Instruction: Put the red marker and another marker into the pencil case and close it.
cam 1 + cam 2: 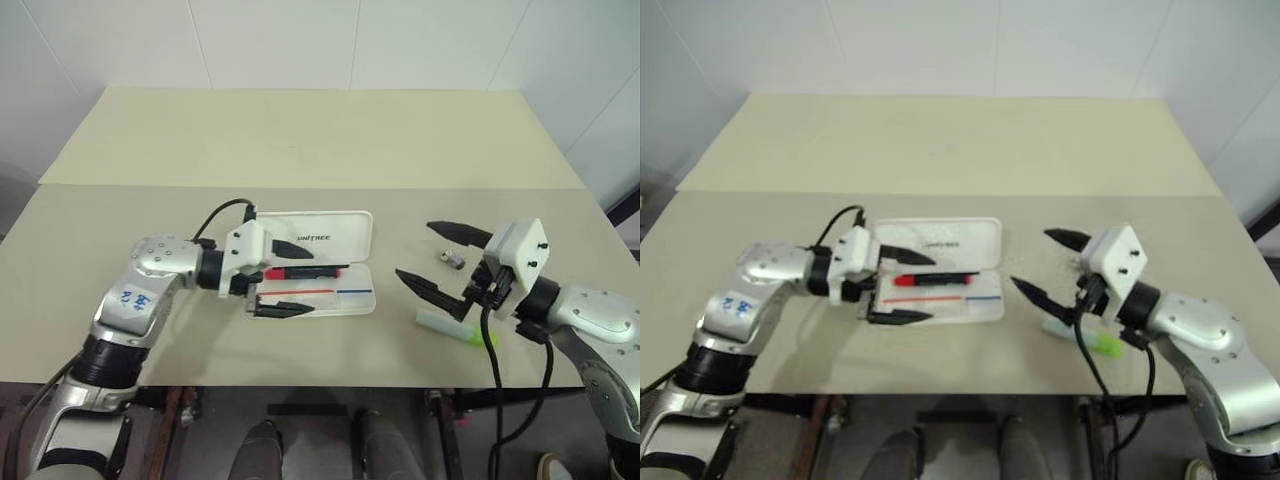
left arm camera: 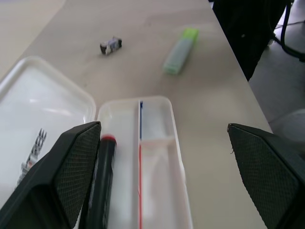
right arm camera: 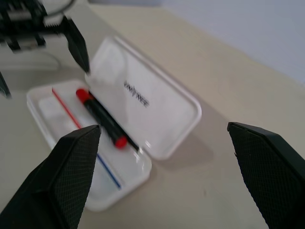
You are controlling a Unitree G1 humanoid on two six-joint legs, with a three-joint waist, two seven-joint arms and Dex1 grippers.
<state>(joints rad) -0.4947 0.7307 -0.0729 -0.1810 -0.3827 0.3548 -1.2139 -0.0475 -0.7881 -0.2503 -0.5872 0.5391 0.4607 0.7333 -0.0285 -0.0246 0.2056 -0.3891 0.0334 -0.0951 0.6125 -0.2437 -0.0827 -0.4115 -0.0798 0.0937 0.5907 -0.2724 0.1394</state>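
On the beige table (image 1: 300, 140) the white pencil case (image 1: 345, 298) lies open, its lid (image 1: 335, 238) folded back flat with a small dark logo on it and its tray toward the robot. The red marker (image 1: 305, 271) rests lengthwise in the tray, in the compartment next to the hinge, its black barrel running between a red cap and a red end; the compartment nearer the robot shows a red line and a blue line. The left gripper (image 1: 283, 280) hangs over the left end of the case with its two black fingers spread wide, one above the lid edge and one near the tray's front rim, gripping nothing. The right gripper (image 1: 445, 260) hovers to the right of the case, its fingers also spread wide and empty. Just beneath and in front of it, the pale green highlighter (image 1: 456, 329) with its yellow-green cap lies on the table near the front edge, well apart from the case. A small dark and silver object (image 1: 452, 259) sits on the table between the right gripper's fingers as seen from above.
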